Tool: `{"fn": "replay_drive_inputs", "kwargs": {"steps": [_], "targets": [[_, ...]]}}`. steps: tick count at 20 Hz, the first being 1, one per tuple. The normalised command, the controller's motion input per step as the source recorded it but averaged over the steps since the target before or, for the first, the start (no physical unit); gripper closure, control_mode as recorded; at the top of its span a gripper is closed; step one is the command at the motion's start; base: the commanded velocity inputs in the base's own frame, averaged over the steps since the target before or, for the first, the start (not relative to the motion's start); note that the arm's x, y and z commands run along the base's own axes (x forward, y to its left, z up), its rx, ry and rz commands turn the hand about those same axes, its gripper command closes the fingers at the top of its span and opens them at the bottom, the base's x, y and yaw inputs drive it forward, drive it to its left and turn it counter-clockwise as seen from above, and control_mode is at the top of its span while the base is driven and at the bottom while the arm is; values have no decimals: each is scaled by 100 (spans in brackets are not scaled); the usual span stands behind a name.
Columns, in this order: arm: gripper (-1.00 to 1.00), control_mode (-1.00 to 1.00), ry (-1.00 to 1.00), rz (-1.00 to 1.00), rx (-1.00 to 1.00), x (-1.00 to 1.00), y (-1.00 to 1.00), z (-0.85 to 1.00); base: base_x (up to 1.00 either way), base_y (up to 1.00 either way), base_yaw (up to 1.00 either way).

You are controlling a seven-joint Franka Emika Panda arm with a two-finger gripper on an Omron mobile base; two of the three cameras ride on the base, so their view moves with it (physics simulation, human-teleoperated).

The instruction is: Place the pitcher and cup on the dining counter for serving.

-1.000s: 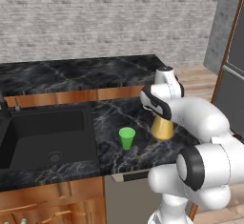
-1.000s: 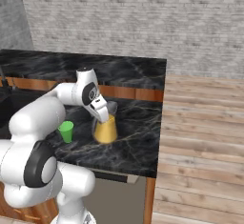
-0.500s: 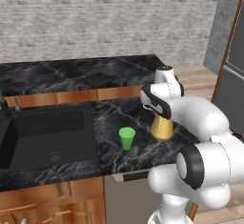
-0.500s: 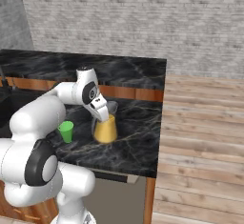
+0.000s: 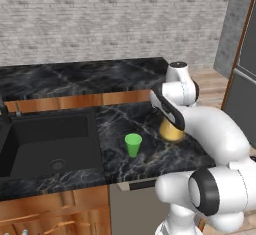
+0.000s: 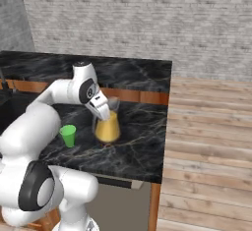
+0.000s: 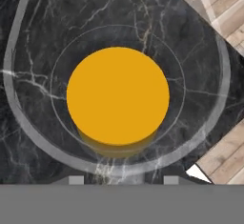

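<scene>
The two-finger gripper (image 6: pixel 105 113) is clamped on the handle of the amber-yellow translucent pitcher (image 6: pixel 107 129), which is lifted just off the lower black marble worktop (image 6: pixel 133 146); the small green tapered cup (image 6: pixel 68 135) waits at nine o'clock.

Arm-hidden pitcher (image 5: pixel 173 131) top

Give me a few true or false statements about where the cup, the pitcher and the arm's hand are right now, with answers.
1. The small bright green tapered cup stands upright on the lower black marble worktop. True.
2. The amber-yellow translucent pitcher lies tipped on its side. False: it is upright.
3. The gripper is at the pitcher's handle. True.
4. The cup sits in the sink. False: it is on the worktop to the sink's right.
5. The pitcher is on the long raised black marble dining counter. False: it is just above the lower worktop.
</scene>
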Motion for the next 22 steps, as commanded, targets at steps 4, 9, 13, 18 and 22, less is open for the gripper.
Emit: {"fn": "replay_drive_inputs", "kwargs": {"steps": [4, 9, 13, 18, 22], "targets": [[100, -100, -13, 10, -7, -38, 0, 63, 0, 0, 0], [100, -100, -16, 14, -9, -48, 0, 70, 0, 0, 0], [100, -100, -14, 19, -8, -45, 0, 70, 0, 0, 0], [100, -100, -2, 17, -1, -27, 0, 44, 0, 0, 0], [100, -100, -6, 2, -3, -49, 0, 5, 0, 0, 0]]}}
